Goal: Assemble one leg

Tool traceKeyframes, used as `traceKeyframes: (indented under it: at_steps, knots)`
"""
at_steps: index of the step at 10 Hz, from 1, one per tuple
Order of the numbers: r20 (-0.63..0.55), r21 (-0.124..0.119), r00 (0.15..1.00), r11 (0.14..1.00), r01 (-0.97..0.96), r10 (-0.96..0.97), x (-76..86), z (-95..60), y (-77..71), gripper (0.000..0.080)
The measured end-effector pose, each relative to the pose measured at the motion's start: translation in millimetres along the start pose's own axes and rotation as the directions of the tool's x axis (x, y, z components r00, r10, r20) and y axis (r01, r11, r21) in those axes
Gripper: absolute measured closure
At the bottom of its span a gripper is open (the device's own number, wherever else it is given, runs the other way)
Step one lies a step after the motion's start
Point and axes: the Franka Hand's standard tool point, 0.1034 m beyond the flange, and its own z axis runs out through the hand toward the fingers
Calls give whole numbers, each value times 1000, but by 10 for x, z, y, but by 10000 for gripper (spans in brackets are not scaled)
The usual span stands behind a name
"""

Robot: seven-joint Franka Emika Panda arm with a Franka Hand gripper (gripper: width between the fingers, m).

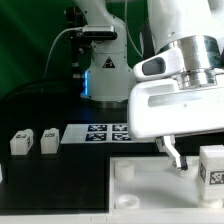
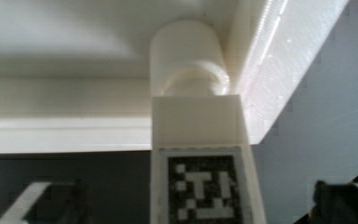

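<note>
A white leg (image 2: 201, 130) with a black-and-white tag fills the middle of the wrist view. Its rounded far end sits at a round corner socket of the large white panel (image 2: 69, 60). My gripper (image 2: 194, 206) is open. Its dark fingertips (image 2: 34, 205) stand on either side of the leg with gaps, not touching it. In the exterior view the same leg (image 1: 211, 166) stands at the right edge on the panel (image 1: 150, 195). My gripper (image 1: 196, 158) hangs over it, with one finger (image 1: 172, 153) showing beside it. The other finger is hidden.
Two more legs (image 1: 20, 143) (image 1: 48, 139) lie at the exterior view's left on the black table. The marker board (image 1: 105, 132) lies behind the panel. A round corner socket (image 1: 122, 169) shows on the panel. The robot base and cables stand at the back.
</note>
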Motion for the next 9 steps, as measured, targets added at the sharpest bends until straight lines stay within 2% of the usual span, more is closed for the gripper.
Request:
traceKeyframes:
  at_steps: [7, 8, 9]
  knots:
    - [8, 1, 1000, 1000, 0, 0, -18, 11, -1, 151]
    - [99, 17, 995, 1000, -9, 7, -9, 20, -47, 151]
    - [100, 21, 995, 1000, -12, 9, 129, -12, -48, 151]
